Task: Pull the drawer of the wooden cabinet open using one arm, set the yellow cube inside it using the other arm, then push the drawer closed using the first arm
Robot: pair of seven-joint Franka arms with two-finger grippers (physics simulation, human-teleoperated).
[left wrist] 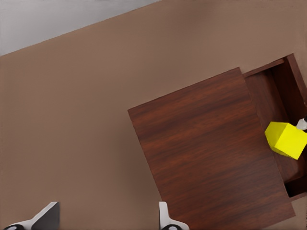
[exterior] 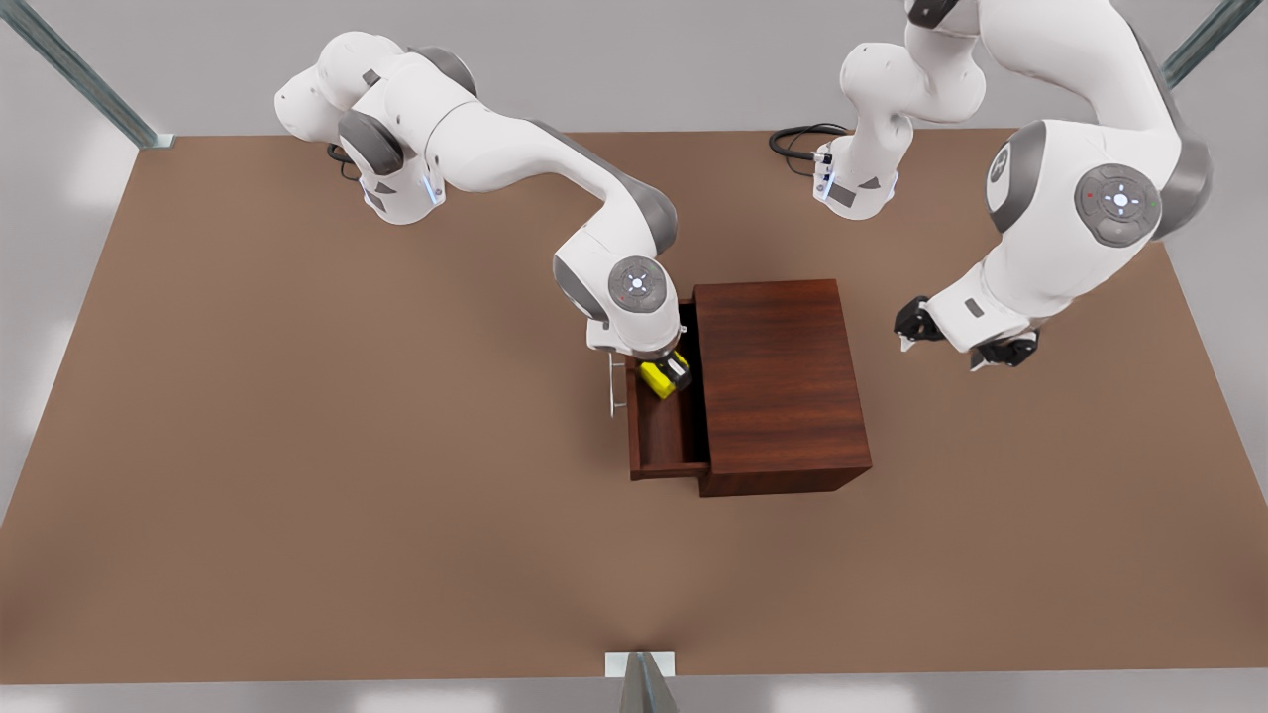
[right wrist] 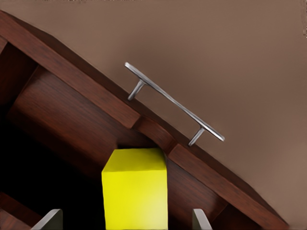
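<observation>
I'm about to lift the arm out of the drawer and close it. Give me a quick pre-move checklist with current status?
1. Drawer pulled out of the wooden cabinet: ok.
2. Yellow cube within the drawer's opening: ok.
3. Right gripper open, gaps between fingers and cube on both sides: ok.
4. Cube resting on the drawer floor: cannot tell.
5. Left gripper positioned to push: not ok; it waits open on the cabinet's far side from the handle.

Wooden cabinet, drawer open, yellow cube inside
</observation>
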